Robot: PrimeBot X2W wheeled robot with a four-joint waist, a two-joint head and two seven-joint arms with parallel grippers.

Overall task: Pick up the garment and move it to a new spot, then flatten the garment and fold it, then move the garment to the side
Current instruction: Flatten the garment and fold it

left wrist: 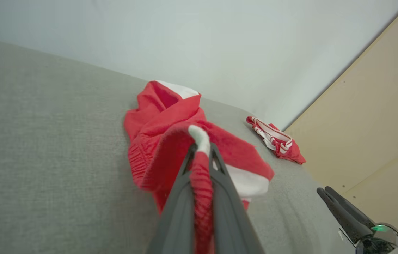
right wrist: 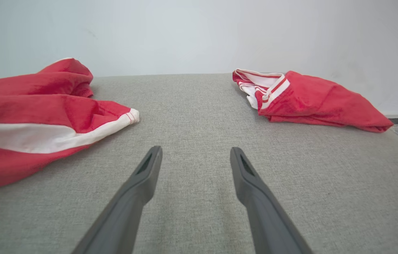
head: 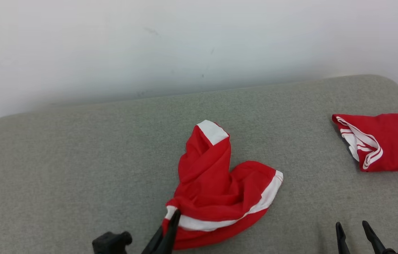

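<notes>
The left claw (head: 175, 216) is clamped on the near edge of the crumpled red shorts (head: 216, 190), mid-worktop (head: 61, 158). The right claw (head: 352, 226) stands apart, empty. The pick-up seems in hand; next likely comes letting go of them mid-worktop.

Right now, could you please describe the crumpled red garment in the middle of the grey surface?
The red garment is soft cloth with white bands along its edges. It lies crumpled on the grey padded surface, its far end rising in a hump. The jaws of the left gripper are shut on its near edge.
</notes>
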